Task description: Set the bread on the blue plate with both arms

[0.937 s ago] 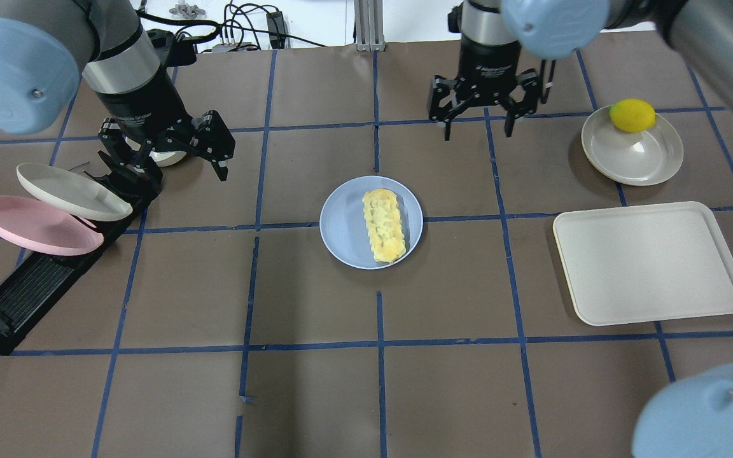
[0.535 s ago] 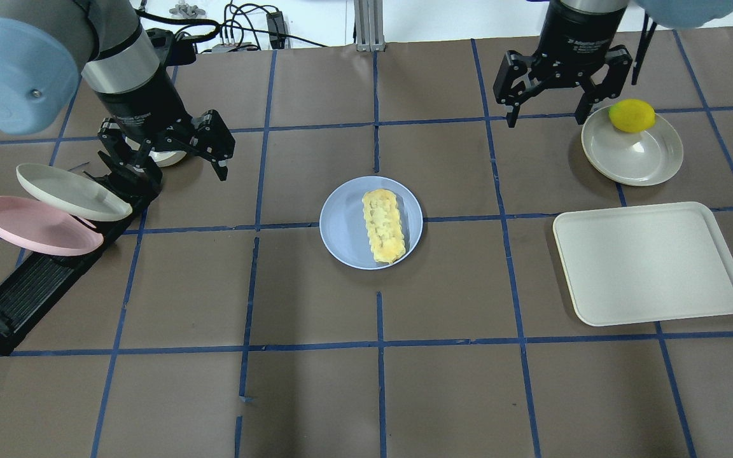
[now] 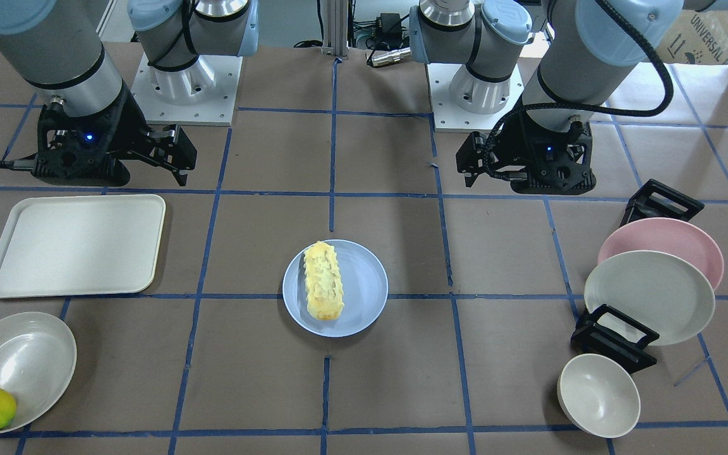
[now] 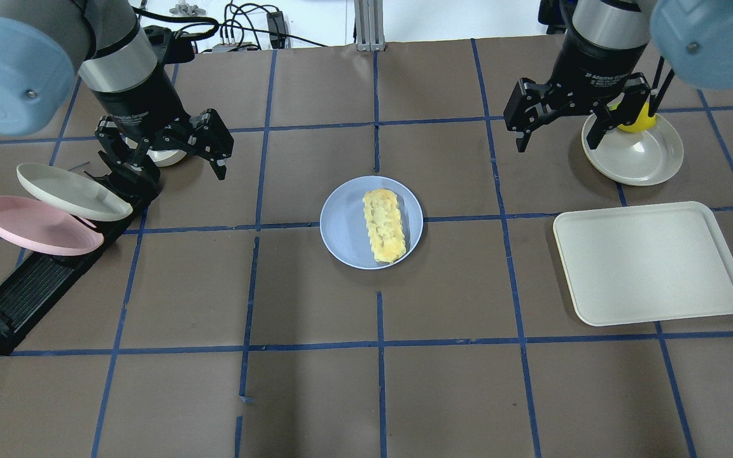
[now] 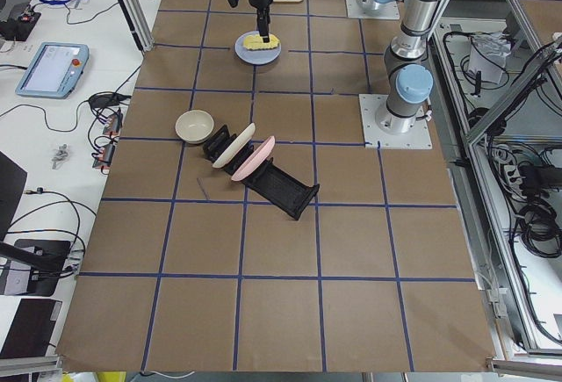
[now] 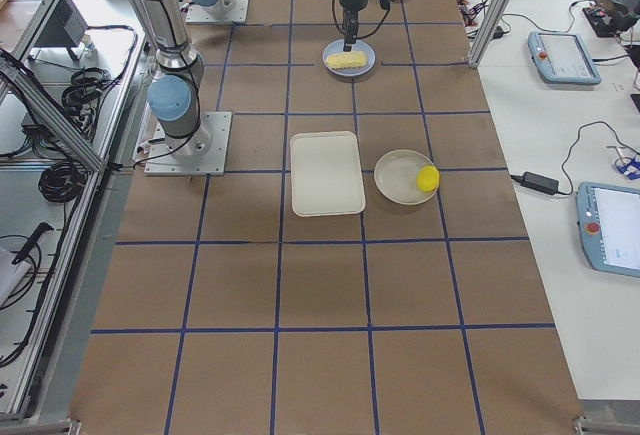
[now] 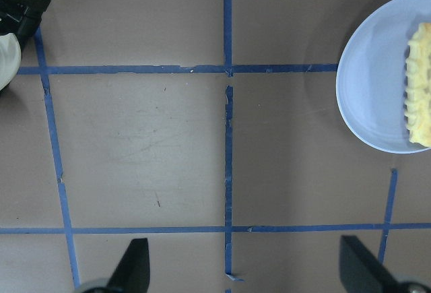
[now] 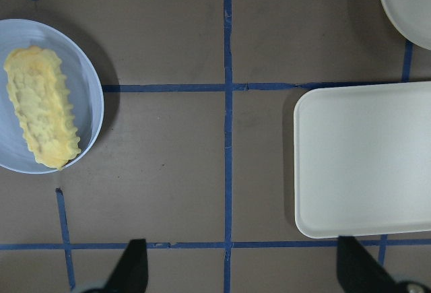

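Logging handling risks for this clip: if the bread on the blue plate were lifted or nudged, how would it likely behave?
The bread looks long with a bumpy, crumbly top, so it may shed crumbs or dent under a tight grip. Lying flat on the blue plate, it seems unlikely to roll; a push would probably slide it.

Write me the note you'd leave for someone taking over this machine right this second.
Left end effector: open and empty, above the table on the plate rack side.
Right end effector: open and empty, above the table on the tray side.
Bread: lies lengthwise on the blue plate at mid-table, with nothing touching it.
Done: nothing moved yet; the bread was already on the blue plate.
Left: not clear yet what the next move is.
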Robot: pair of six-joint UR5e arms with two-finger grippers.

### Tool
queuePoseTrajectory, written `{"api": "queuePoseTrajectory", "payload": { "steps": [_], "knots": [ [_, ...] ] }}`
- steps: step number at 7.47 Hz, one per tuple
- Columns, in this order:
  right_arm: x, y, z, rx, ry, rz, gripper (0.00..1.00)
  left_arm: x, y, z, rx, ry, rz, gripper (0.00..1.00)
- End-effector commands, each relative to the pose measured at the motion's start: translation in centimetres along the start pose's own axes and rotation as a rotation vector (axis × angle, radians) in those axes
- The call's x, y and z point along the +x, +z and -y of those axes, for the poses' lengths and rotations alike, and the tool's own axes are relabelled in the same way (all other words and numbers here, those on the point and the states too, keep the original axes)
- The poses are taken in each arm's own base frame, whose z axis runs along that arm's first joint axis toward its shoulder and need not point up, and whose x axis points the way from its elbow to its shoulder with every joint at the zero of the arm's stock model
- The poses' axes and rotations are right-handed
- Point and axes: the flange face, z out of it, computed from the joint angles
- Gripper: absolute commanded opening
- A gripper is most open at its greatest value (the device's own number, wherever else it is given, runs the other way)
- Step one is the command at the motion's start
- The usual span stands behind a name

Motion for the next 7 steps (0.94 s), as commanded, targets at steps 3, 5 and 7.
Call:
{"api": "queuePoseTrajectory", "payload": {
  "steps": [3, 5, 7],
  "knots": [
    [-0.7, -0.5, -0.3, 0.010, 0.013, 0.001, 1.00, 1.8, -0.5, -0.2, 0.044, 0.027, 0.004, 1.00],
    [-0.7, -0.5, -0.3, 0.012, 0.010, 0.000, 1.00, 2.0, -0.6, -0.4, 0.047, 0.027, 0.004, 1.00],
    [-0.8, -0.5, -0.3, 0.012, 0.009, 0.002, 1.00, 1.9, -0.6, -0.4, 0.044, 0.026, 0.008, 1.00]
  ]
}}
